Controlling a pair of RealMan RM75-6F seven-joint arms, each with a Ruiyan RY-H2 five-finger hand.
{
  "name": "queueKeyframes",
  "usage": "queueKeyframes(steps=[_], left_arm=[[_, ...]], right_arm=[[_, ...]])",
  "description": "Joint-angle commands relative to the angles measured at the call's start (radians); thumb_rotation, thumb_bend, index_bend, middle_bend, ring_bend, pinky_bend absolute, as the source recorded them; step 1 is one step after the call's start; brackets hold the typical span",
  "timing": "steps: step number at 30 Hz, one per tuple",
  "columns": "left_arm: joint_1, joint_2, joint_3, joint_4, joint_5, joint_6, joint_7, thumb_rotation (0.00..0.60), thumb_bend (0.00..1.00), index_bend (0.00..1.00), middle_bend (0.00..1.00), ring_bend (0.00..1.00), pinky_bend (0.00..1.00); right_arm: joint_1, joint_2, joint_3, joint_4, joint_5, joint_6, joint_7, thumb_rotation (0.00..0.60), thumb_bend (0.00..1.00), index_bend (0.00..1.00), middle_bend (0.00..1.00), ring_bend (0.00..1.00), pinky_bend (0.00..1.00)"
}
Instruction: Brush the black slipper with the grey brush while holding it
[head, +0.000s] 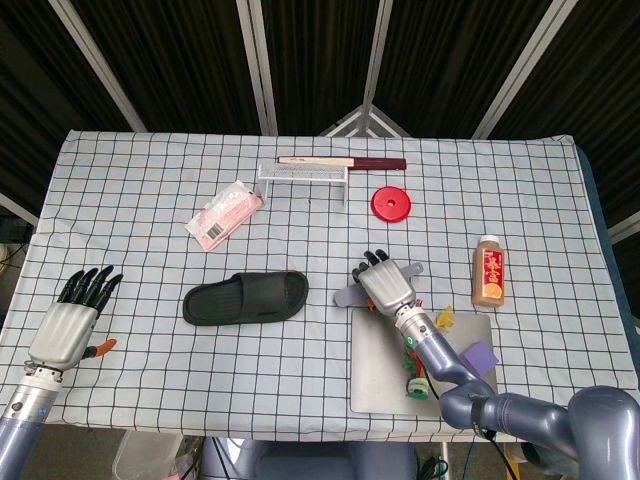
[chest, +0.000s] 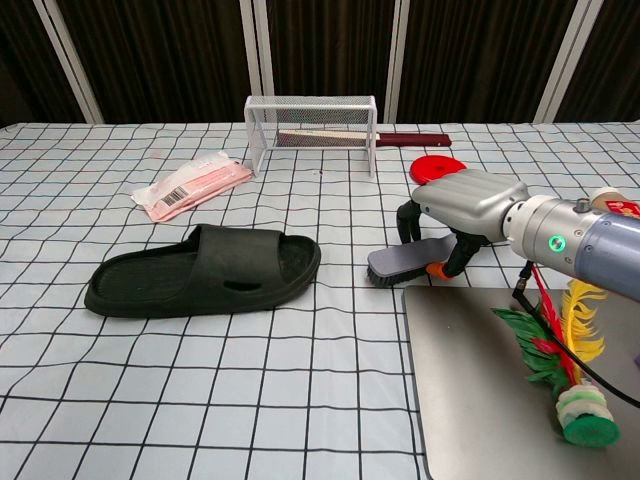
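Note:
The black slipper lies flat on the checked cloth, left of centre, its toe end pointing right. The grey brush is just to its right, angled with the bristle end on the cloth. My right hand is over the brush, fingers curled around its handle, gripping it. A gap of cloth separates the brush from the slipper. My left hand hovers at the table's near left edge, fingers spread and holding nothing; the chest view does not show it.
A grey tray with a feathered toy lies right beside the brush. Behind are a red lid, a white wire rack and a pink packet. A bottle stands at the right.

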Motion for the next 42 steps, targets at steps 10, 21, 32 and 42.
queueKeyframes(steps=[10, 21, 32, 42], left_arm=[[-0.002, 0.0, 0.003, 0.001, -0.001, -0.004, -0.001, 0.6, 0.2, 0.0, 0.0, 0.0, 0.0], [-0.005, -0.002, 0.009, 0.0, 0.004, -0.01, 0.002, 0.6, 0.2, 0.0, 0.0, 0.0, 0.0], [-0.041, -0.013, 0.012, 0.02, 0.019, -0.06, -0.01, 0.6, 0.34, 0.0, 0.0, 0.0, 0.0], [-0.14, -0.023, 0.001, 0.064, 0.027, -0.192, -0.041, 0.6, 0.55, 0.0, 0.04, 0.0, 0.0]], right_arm=[[-0.003, -0.008, -0.008, 0.019, -0.013, 0.016, 0.018, 0.6, 0.39, 0.54, 0.47, 0.26, 0.33], [-0.011, -0.004, -0.013, 0.021, -0.06, 0.06, 0.046, 0.6, 0.42, 0.67, 0.58, 0.44, 0.54], [-0.02, 0.072, -0.027, -0.057, -0.085, 0.069, 0.016, 0.6, 0.64, 0.68, 0.59, 0.46, 0.58], [0.0, 0.148, 0.005, -0.232, 0.002, 0.035, -0.049, 0.6, 0.68, 0.68, 0.59, 0.46, 0.58]])
